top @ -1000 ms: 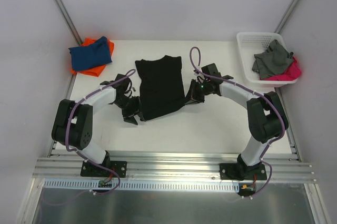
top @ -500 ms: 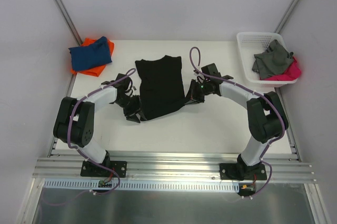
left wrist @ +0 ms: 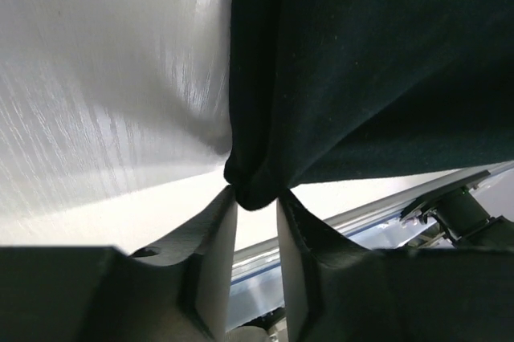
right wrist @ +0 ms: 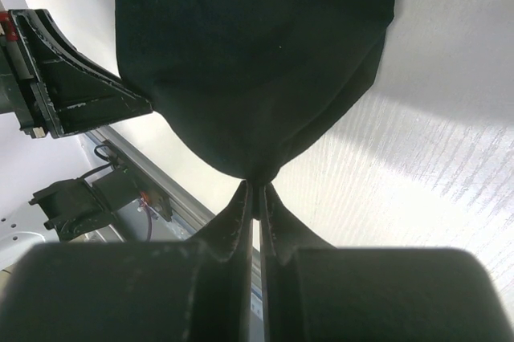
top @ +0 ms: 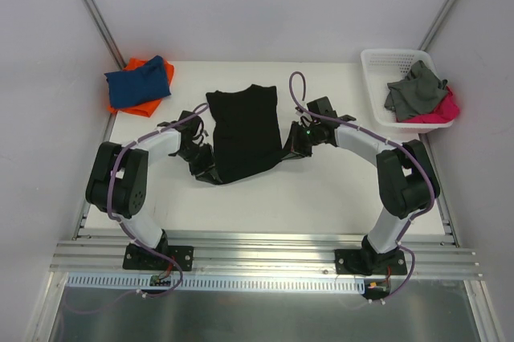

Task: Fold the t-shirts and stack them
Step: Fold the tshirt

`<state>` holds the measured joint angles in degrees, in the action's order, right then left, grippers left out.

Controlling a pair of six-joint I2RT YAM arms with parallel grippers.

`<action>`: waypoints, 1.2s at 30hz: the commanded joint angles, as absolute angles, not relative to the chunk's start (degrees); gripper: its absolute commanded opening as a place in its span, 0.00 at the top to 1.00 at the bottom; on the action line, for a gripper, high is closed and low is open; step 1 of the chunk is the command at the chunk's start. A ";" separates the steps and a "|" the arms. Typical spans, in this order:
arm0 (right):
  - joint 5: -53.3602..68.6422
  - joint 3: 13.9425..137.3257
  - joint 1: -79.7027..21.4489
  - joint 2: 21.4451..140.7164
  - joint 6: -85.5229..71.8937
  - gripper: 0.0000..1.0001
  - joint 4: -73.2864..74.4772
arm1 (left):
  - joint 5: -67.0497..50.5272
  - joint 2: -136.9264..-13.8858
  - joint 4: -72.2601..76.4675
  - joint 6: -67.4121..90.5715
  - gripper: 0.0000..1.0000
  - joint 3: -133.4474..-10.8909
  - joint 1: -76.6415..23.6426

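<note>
Black t-shirt [top: 243,133] lies in the middle of the white worktop [top: 321,189], between the two arms. Its near edge is pulled out to both sides, one corner to each arm.

The right fingers [right wrist: 233,225] are pressed together on a pinch of the black cloth. The left fingers [left wrist: 215,254] stand a little apart, with a thick fold of the same shirt between their tips. They touch it on both sides, but I cannot tell if they squeeze it tight yet.

I think the step now is getting hold of the near corners so the shirt can be folded in half. The next move needs both grips to be firm. Then both arms should lift together and carry the near edge over to the far edge, at the same height, so the cloth does not twist or slip out.

A blue t-shirt [top: 140,83] lies on an orange t-shirt [top: 135,63] at the far left corner. That looks like the pile where the black one should go.

A white basket [top: 377,59] sits at the far right. It holds a grey cloth [top: 414,89] on top of a pink cloth [top: 444,109], both crumpled.
</note>
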<state>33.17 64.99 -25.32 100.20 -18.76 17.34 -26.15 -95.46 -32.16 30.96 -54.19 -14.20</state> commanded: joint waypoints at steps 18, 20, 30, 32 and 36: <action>31.82 66.62 -24.96 97.65 -18.02 1.00 16.61 | -22.77 -89.30 -36.47 27.08 1.00 -58.35 -14.06; 31.99 67.93 -24.70 97.47 -18.11 1.00 16.35 | -21.19 -88.69 -37.35 26.11 1.00 -60.72 -13.98; 32.96 77.33 -23.38 97.91 -17.58 1.00 17.05 | -16.97 -89.12 -37.62 21.71 1.00 -74.61 -13.62; 33.05 79.36 -22.77 98.87 -17.49 1.00 16.88 | -15.91 -90.52 -37.53 21.19 1.00 -78.63 -13.36; 33.05 86.64 -21.45 102.65 -17.14 1.00 17.05 | -14.24 -94.39 -37.01 20.48 1.00 -85.15 -12.57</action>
